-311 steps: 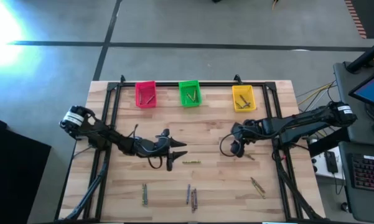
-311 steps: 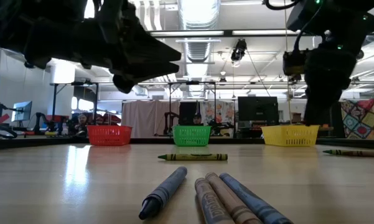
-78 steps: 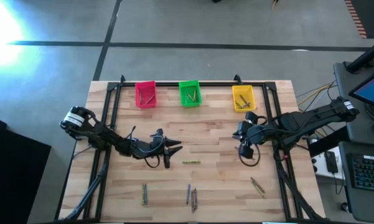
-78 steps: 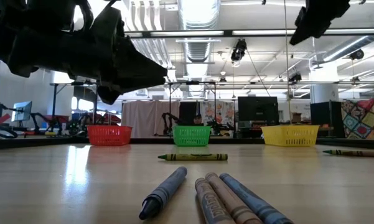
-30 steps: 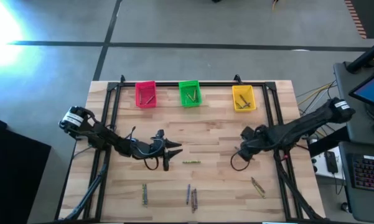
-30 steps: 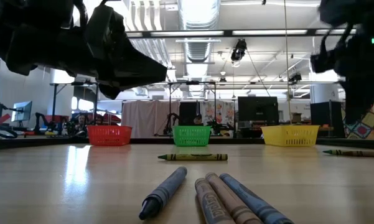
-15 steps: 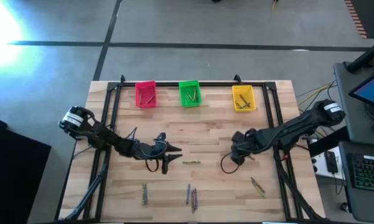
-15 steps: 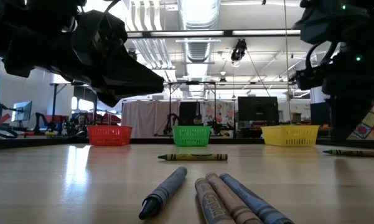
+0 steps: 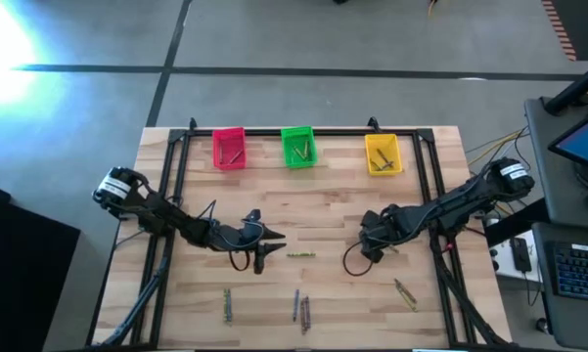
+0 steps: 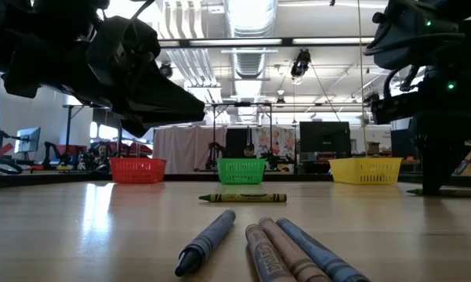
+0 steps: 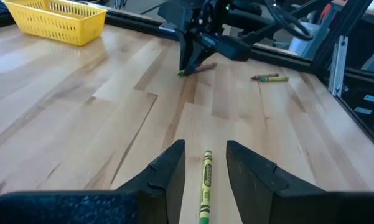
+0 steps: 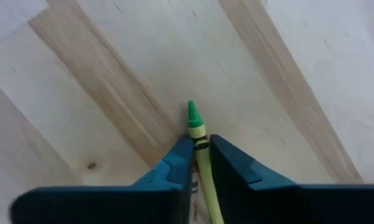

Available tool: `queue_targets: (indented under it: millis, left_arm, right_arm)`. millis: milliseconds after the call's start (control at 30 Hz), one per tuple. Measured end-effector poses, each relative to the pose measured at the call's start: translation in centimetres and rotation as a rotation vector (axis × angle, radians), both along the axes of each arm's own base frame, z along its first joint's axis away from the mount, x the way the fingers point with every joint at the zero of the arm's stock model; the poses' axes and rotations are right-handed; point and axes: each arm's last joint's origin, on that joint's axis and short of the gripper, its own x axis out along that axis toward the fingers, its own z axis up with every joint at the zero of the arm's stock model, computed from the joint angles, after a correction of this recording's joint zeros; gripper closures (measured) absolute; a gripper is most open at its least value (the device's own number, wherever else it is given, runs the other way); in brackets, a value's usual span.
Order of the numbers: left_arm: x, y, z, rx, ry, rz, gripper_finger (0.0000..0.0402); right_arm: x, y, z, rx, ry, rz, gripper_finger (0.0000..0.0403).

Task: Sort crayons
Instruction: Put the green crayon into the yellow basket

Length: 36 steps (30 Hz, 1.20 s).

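Note:
My right gripper [image 12: 199, 163] stands fingers-down on the table's right half [image 9: 372, 250], shut on a yellow-green crayon with a green tip [image 12: 196, 127]. My left gripper [image 11: 205, 163] hovers open left of centre [image 9: 266, 246], pointing toward the right edge. Below and just ahead of it a yellow-green crayon [image 11: 206, 180] lies flat on the table [image 9: 300, 254], showing through the gap between the fingers, untouched. More crayons lie flat near the front edge: a pair at the left [image 9: 227, 305], several in the middle [image 9: 300, 309] [image 10: 286, 249] and a pair at the right [image 9: 405, 291]. My right gripper pinches the crayon's two sides just behind its pointed tip [image 12: 200, 144] between its two fingers. The fingers come from above, pointing down, and stand across the crayon. The crayon lies flat on the wood, its green tip poking out past the fingertips.
A pink bin [image 9: 229, 148], a green bin [image 9: 297, 147] and a yellow bin [image 9: 383, 154] stand in a row along the far edge, each with crayons inside. A black frame [image 9: 274, 130] borders the table. Bare wood lies between the arms and the bins.
My right gripper has come down and toward the table's near edge, onto the crayon on the right half of the table. My left gripper has stayed in place, its tip dipping a little toward the table.

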Motion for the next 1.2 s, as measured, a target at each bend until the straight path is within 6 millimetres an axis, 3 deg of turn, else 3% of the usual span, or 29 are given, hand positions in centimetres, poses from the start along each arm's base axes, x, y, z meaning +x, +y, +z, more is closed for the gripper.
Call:
queue_targets:
  millis: [133,600,1200]
  left_arm:
    - [0.0,0.0,0.0,0.001,0.001,0.000,0.0301]
    - [0.0,0.0,-0.1,0.007,0.012,0.009,0.0301]
    - [0.0,0.0,-0.9,0.017,0.040,0.009,0.0301]
  right_arm:
    - [-0.1,0.0,1.0,0.016,-0.052,0.014,0.0389]
    - [-1.5,-2.1,5.9,-0.029,-0.307,-0.017,0.0393]
    - [-1.3,-2.1,5.9,-0.034,-0.320,0.003,0.0393]
